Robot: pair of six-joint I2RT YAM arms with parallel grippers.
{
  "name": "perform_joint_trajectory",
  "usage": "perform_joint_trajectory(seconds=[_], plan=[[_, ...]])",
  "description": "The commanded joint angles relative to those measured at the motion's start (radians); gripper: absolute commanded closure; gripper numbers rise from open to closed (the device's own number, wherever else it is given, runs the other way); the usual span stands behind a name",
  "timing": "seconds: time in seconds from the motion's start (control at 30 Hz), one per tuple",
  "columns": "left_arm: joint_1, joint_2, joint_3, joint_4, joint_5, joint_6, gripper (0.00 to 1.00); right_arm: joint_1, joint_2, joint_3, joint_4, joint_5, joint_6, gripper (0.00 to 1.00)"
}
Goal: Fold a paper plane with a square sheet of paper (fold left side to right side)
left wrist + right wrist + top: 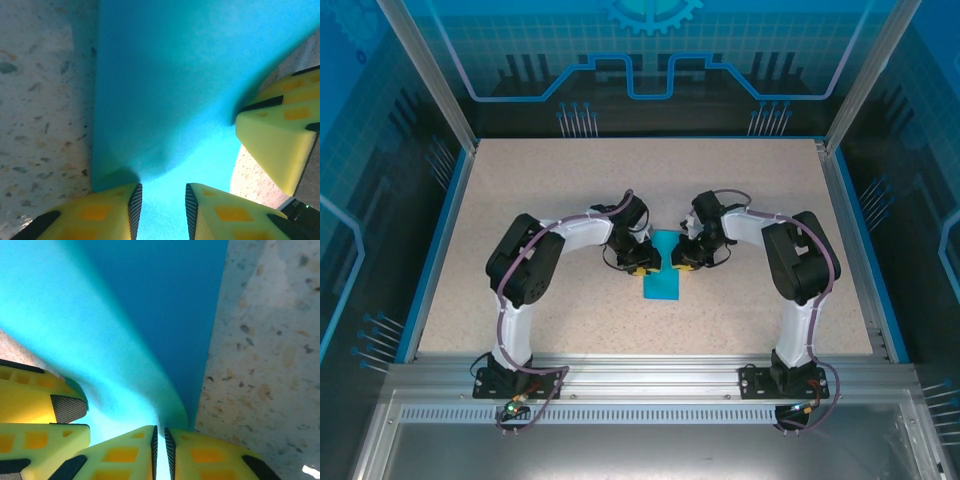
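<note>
Cyan-blue paper sheet (663,283), thin, plain and matte, lay at the middle of the speckled beige tabletop (520,200), directly between my two grippers. From the top camera it looked like a narrow upright strip, taller than wide, with its middle between the yellow fingertips. In the left wrist camera the sheet (170,90) had a straight left edge resting on the stone-flecked surface (40,100), while its right part curved upward. In the right wrist camera the paper (100,330) rose in a pale, smooth, rounded band over a darker, shaded flat part.

Both arms bowed outward at the elbows and curled back in, so their wrists met over the paper. Each had white link shells, black joint housings and a purple cable along it.

My left gripper (640,268) (162,192) had its fingers apart, with blue paper showing in the gap between them. My right gripper (682,262) (160,432) had its fingers pressed nearly together, pinching the raised edge of the sheet in a thin slit. The fingers (125,455) were wedge-shaped yellow plastic with black ribbed pads.
</note>
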Motion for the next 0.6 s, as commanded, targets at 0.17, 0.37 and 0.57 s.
perform_joint_trajectory(seconds=[0.17, 0.37, 0.57], plan=[[0.029, -0.065, -0.106, -0.028, 0.001, -0.006, 0.63, 0.016, 0.062, -0.01, -0.054, 0.068, -0.017, 0.83], [0.067, -0.139, -0.09, 0.006, 0.074, -0.011, 0.6, 0.019, 0.065, -0.004, -0.05, 0.06, -0.017, 0.83], [0.065, -0.097, -0.025, 0.075, 0.147, -0.039, 0.6, 0.021, 0.066, -0.001, -0.051, 0.06, -0.016, 0.83]])
